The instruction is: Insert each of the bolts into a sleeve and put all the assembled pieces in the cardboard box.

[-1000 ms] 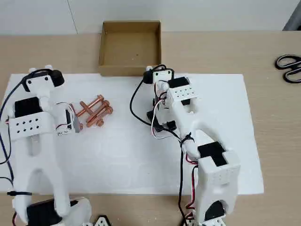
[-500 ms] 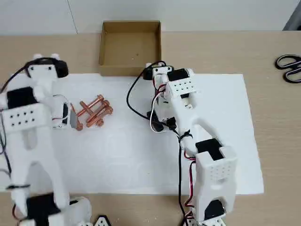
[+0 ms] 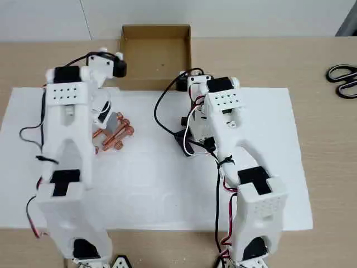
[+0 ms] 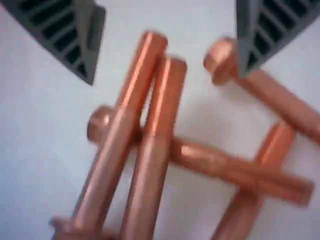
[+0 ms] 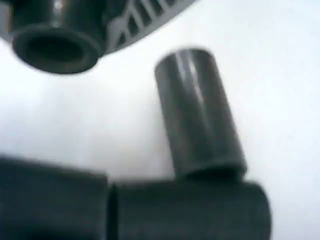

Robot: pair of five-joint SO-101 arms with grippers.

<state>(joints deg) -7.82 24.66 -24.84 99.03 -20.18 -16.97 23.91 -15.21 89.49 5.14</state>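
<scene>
Several copper bolts (image 3: 118, 133) lie in a loose heap on the white sheet, crossing one another (image 4: 150, 150). My left gripper (image 4: 165, 35) hangs open just above the heap, with one grey finger (image 4: 65, 30) on each side of the bolt ends. My left arm (image 3: 70, 100) stands over the heap. My right gripper (image 5: 85, 35) is shut on a dark sleeve (image 5: 55, 45), whose open end shows beside a ribbed finger (image 5: 140, 20). Below it one sleeve (image 5: 197, 112) lies on the sheet, with others (image 5: 185, 210) beside it. The cardboard box (image 3: 126, 56) stands behind both arms.
The white sheet (image 3: 162, 190) covers the middle of the wooden table. Black scissors (image 3: 343, 78) lie at the far right edge. My right arm (image 3: 223, 103) with its looping black cables (image 3: 187, 142) stands in front of the box's right corner.
My left arm has swung from the sheet's far left to above the bolt heap. My right arm has shifted slightly to the right and back.
</scene>
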